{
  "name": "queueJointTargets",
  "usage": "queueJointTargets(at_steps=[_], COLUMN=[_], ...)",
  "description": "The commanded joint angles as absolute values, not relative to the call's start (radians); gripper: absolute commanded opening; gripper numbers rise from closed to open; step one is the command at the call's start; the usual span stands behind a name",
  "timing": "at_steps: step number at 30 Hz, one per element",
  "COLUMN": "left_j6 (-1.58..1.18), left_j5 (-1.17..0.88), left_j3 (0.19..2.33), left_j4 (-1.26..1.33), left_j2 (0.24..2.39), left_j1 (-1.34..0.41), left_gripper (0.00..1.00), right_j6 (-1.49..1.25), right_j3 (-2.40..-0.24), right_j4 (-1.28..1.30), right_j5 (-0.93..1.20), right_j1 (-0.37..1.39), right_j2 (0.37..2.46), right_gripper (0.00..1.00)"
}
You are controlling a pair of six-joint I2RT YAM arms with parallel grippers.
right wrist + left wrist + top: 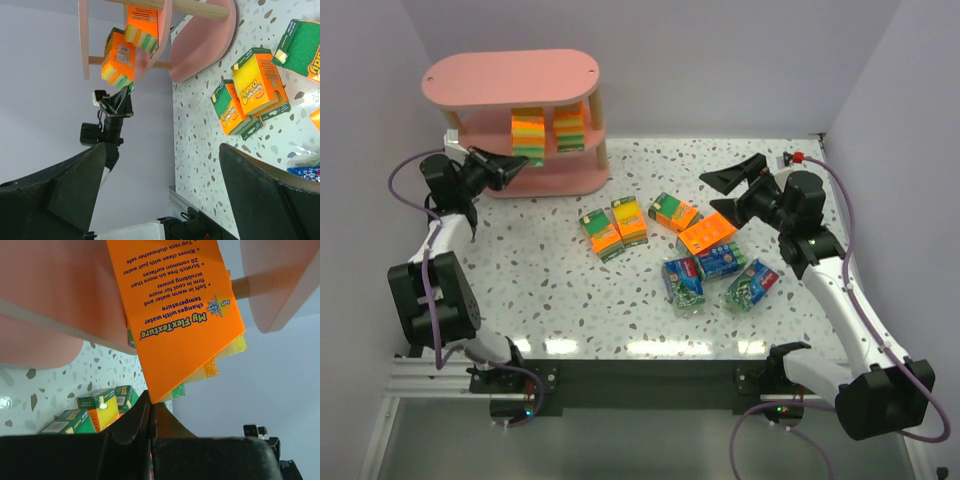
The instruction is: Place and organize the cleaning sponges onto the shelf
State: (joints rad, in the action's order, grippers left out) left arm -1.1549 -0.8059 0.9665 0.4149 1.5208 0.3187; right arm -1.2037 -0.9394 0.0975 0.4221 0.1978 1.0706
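The pink shelf (520, 80) stands at the far left. Two orange sponge packs (527, 135) (569, 128) stand on its middle tier. My left gripper (518, 167) is shut, its tips right at the lower corner of the left pack (175, 315); I see nothing clamped between its fingers (137, 415). Several orange packs (615, 227) (707, 232) and three blue-green packs (720, 260) lie on the table's middle. My right gripper (735, 178) is open and empty, above and behind those packs; its wrist view shows the shelf (200, 45) and orange packs (257, 85).
The speckled white table (570, 300) has grey walls at the left, back and right. The arm bases and a black rail (640, 385) line the near edge. The left arm's links (430, 295) stand beside the shelf's left end.
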Motion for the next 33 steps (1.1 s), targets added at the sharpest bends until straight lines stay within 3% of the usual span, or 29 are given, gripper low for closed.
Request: queueJointTargets(at_steps=[1,13,28,31,33], left_j6=[-1.216,-1.227,-1.189,-1.193,-1.192], left_j5=[-0.839,-0.853,-0.807,-0.801,-0.793], left_j3=[1.068,1.224,1.287,1.284,1.281], left_j4=[0.545,0.505,0.388,0.388,0.387], left_j2=[1.587,1.775,1.841,1.85,1.852], left_j1=[0.33,0.311,0.247,0.245,0.245], left_gripper=[0.0,0.0,0.0,0.13,0.26], right_j6=[-1.192,-1.203,-1.207,-1.203,-1.204], right_j3=[-0.925,-0.908,-0.891,-0.894,-0.893], right_j4=[0.084,0.068,0.06,0.066,0.066], right_j5=[0.456,0.459,0.465,0.469,0.471], right_j1=[0.19,0.189,0.187,0.187,0.187], right_j2=[1.037,1.038,1.032,1.032,1.031], right_gripper=[0.99,0.99,0.99,0.99,0.99])
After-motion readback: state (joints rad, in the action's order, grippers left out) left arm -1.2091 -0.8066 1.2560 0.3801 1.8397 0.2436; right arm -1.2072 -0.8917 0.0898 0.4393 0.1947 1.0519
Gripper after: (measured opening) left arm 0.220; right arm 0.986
